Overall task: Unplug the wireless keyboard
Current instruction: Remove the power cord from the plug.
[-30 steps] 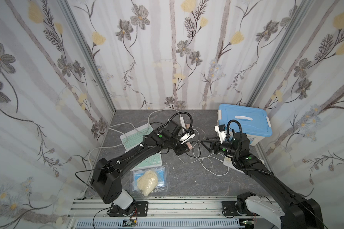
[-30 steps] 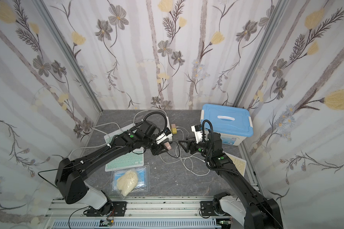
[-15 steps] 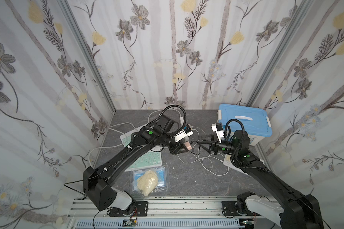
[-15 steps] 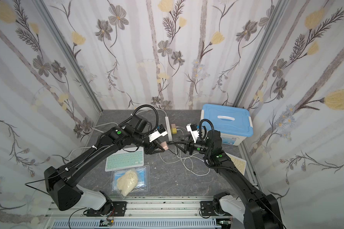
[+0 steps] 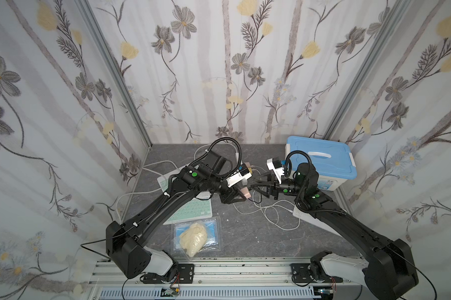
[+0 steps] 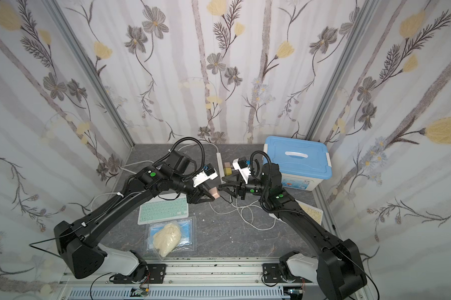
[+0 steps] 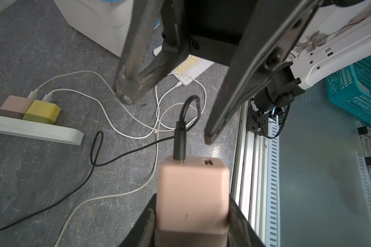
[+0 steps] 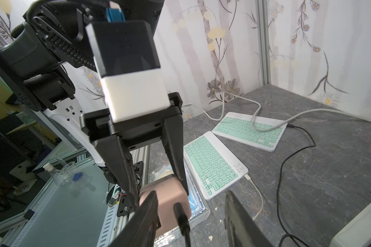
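My left fingers (image 8: 124,169) pinch the pink charger (image 7: 192,192) by two opposite sides and hold it up off the counter (image 7: 41,188). It is clear of the white power strip (image 7: 30,130), where a second pink charger (image 7: 15,104) and a yellow charger (image 7: 41,109) sit plugged in. A black plug (image 7: 180,139) stands in one of the held charger's two ports; the other port is empty. My right fingers (image 7: 133,64) are spread, one on each side of that plug. As far as I can tell, neither one touches it.

From the plug the black cable (image 8: 278,192) loops down to the counter and runs to a corner of a mint-green keyboard (image 8: 250,132). That keyboard lies flat close to the wall, with a thick white cord draped across it. I take it to be the one I have to free. A second mint keyboard (image 8: 212,164) lies just beside it with a white cable at its corner. A yellow-keyed keyboard (image 7: 189,66) sits by the blue-lidded box (image 5: 320,166).

As I judge it, the charger is off the strip and steadied, and my right side is lined up. The cable, though, is in the charger and, it seems, in the keyboard too. What is left is to pinch the plug and pull it straight out while my left side holds firm.
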